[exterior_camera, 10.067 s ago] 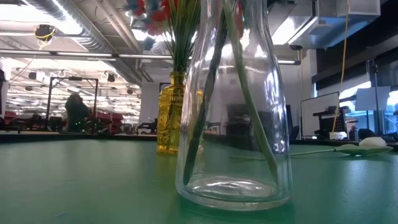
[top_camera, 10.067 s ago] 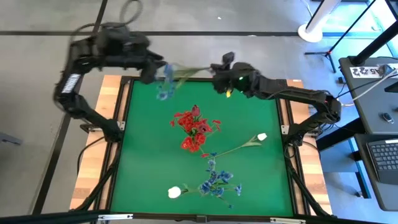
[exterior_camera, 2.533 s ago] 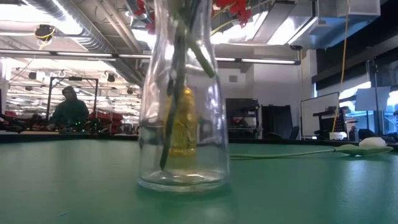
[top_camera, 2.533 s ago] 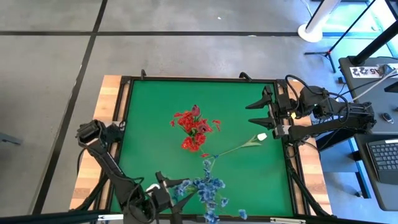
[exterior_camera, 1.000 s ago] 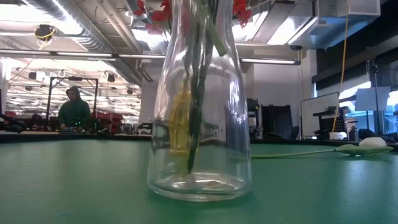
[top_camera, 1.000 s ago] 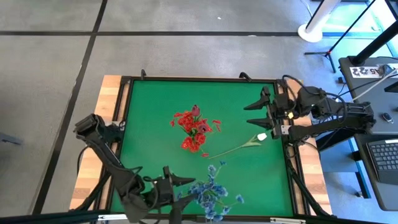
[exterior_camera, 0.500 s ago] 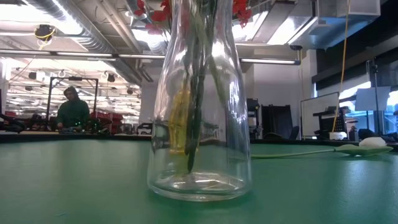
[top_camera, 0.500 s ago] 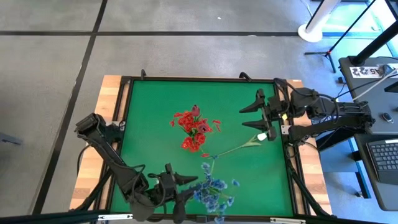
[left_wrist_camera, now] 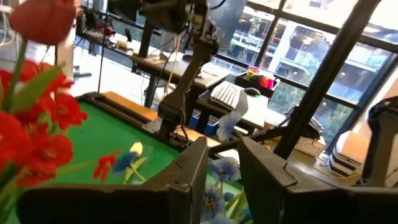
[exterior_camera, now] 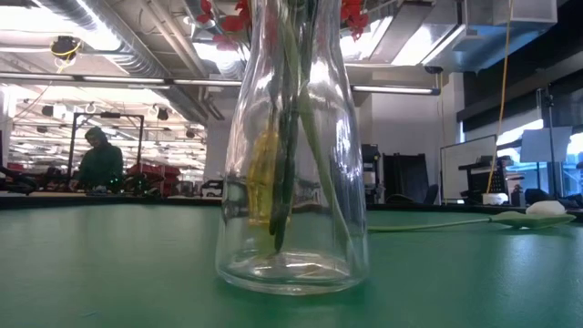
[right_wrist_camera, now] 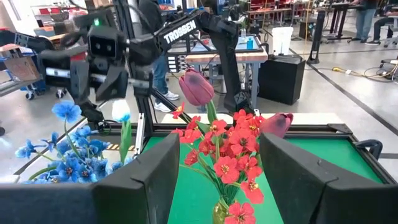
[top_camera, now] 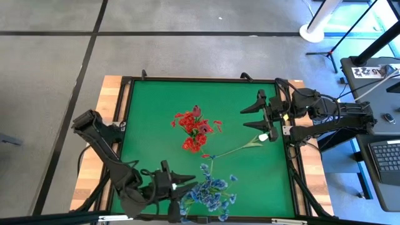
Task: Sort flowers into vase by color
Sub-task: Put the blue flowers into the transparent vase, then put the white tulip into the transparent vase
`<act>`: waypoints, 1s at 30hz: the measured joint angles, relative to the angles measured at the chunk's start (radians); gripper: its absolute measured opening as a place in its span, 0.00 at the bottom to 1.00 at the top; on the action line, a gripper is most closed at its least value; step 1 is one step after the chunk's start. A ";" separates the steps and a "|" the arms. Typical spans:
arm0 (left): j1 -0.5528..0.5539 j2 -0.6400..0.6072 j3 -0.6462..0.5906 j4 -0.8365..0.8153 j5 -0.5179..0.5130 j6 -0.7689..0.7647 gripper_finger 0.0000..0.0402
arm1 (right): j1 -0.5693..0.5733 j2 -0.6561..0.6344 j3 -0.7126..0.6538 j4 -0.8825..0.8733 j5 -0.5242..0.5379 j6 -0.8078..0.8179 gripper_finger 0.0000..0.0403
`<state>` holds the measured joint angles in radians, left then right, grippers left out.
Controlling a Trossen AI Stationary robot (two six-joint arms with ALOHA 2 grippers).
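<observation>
Blue-blossom sprays (top_camera: 211, 190) stand in a clear glass vase (exterior_camera: 291, 228) at the table's near edge. A white bud (right_wrist_camera: 120, 111) stands beside them. Red sprays (top_camera: 195, 131) with dark pink buds (right_wrist_camera: 196, 87) fill a yellow vase (exterior_camera: 264, 182) at mid-table. A white tulip (top_camera: 264, 135) lies on the mat at the right, its stem pointing toward the middle. My left gripper (top_camera: 184, 187) is level just left of the blue sprays, its fingers a narrow gap apart (left_wrist_camera: 222, 165). My right gripper (top_camera: 251, 117) is open and empty above the table's right side, facing the red bunch (right_wrist_camera: 227, 149). My left gripper stands against the blue sprays (left_wrist_camera: 217, 196), which show through the gap between its fingers. I cannot tell whether it touches a blossom or a stem.
The green mat has a raised black frame (top_camera: 128, 112) on wooden boards. A red blossom juts out between the two vases. A person (exterior_camera: 98, 164) sits far behind the table. Bare mat lies at the far side and the left.
The blue sprays have swayed and shifted a little in the clear vase, and the stems inside it have changed their lean. My right gripper has moved well toward the table's right and opened.
</observation>
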<state>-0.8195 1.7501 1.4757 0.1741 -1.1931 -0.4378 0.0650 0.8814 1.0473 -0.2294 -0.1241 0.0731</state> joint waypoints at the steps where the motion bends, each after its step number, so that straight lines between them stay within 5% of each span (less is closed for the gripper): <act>1: -0.001 -0.008 0.000 0.001 0.000 0.018 0.23 | 0.000 0.000 0.000 -0.005 0.000 0.001 0.55; 9: -0.011 -0.064 0.000 -0.018 -0.038 0.146 0.31 | 0.000 0.000 0.000 -0.130 0.000 0.029 0.55; 15: -0.107 -0.151 0.000 -0.260 -0.153 0.094 0.31 | 0.000 -0.010 -0.002 -0.509 0.009 0.059 0.55; 18: -0.159 -0.198 0.001 -0.525 -0.211 -0.126 0.29 | 0.000 -0.010 -0.071 -0.533 0.028 0.074 0.55; 24: -0.171 -0.217 -0.068 -1.133 -0.166 -0.857 0.21 | -0.015 -0.042 -0.312 -0.245 0.009 0.073 0.55; 30: -0.188 -0.218 -0.258 -1.259 -0.113 -1.281 0.16 | -0.048 -0.055 -0.510 -0.006 -0.113 0.105 0.55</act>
<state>-1.0071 1.5322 1.2175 -1.0853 -1.3066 -1.7184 0.0166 0.8262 0.5373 -0.2351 -0.2374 0.1776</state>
